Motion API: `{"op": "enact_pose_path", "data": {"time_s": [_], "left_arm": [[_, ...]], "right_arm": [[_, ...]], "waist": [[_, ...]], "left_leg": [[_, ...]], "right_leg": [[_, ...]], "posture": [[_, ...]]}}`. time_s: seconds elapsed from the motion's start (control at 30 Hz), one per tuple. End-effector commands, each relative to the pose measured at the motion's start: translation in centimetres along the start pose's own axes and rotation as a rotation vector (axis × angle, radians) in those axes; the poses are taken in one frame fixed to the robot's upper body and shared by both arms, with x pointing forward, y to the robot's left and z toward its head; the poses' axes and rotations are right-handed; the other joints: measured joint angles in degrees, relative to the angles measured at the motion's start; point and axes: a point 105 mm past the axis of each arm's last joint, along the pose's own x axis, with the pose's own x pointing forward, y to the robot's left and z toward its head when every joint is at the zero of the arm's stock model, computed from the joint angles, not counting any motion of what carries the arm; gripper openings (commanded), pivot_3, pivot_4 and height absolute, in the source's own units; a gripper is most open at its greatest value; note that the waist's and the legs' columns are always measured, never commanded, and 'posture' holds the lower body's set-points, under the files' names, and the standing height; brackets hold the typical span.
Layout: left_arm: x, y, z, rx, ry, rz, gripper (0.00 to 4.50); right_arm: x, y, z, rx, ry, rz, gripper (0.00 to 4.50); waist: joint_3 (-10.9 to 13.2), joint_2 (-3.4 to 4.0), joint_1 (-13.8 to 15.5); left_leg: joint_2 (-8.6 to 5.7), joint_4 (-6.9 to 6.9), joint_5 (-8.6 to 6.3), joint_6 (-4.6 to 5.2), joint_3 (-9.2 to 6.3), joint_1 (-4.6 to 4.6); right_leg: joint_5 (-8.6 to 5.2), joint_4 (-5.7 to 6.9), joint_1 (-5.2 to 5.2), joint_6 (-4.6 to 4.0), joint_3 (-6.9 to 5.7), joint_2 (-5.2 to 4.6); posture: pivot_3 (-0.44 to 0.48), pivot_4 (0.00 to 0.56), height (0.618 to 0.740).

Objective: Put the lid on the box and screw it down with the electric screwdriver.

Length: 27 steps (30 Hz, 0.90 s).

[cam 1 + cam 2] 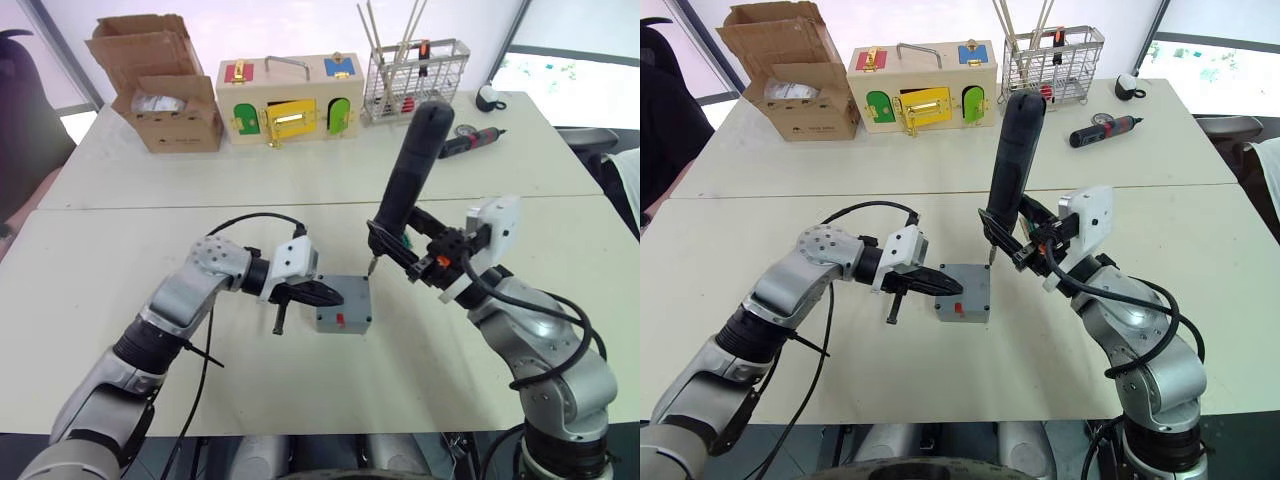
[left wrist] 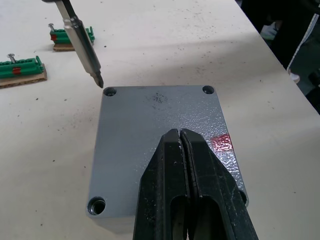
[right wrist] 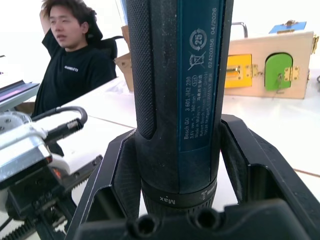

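Lid (image 2: 160, 125): grey, square, speckled finish, seated flat on the box (image 1: 343, 320), open screw holes at its corners. Box: grey, on the table, small red mark on its near side. Electric screwdriver (image 1: 408, 170): dark blue-black, near upright, top tilted away; metal bit (image 2: 82, 47) points down, tip at one far corner hole of the lid.
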Motion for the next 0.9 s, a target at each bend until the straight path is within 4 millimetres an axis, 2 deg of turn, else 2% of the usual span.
{"op": "enact_pose_path", "data": {"time_s": [0.03, 0.9], "left_arm": [[0.4, -0.1, -2.0, -0.048, 0.068, 0.008, 0.00], [0.3, 0.1, -2.2, -0.045, 0.072, 0.010, 0.00]], "right_arm": [[-0.1, 0.3, 2.2, -0.037, -0.092, 0.014, 1.95], [-0.4, 1.1, 0.6, -0.007, -0.032, 0.044, 1.95]], "waist": [[0.0, 0.00, 0.0], [0.0, -0.01, 0.0]], "left_leg": [[0.00, 0.00, 0.00, 0.00, 0.00, 0.02], [0.00, -0.07, -0.03, 0.05, -0.03, 0.33]], "right_leg": [[0.00, 0.00, 0.03, 0.00, 0.00, 0.00], [-0.02, -0.13, 0.37, 0.01, 0.00, 0.00]], "posture": [[0.000, 0.150, 0.740], [0.000, 0.150, 0.740]]}}
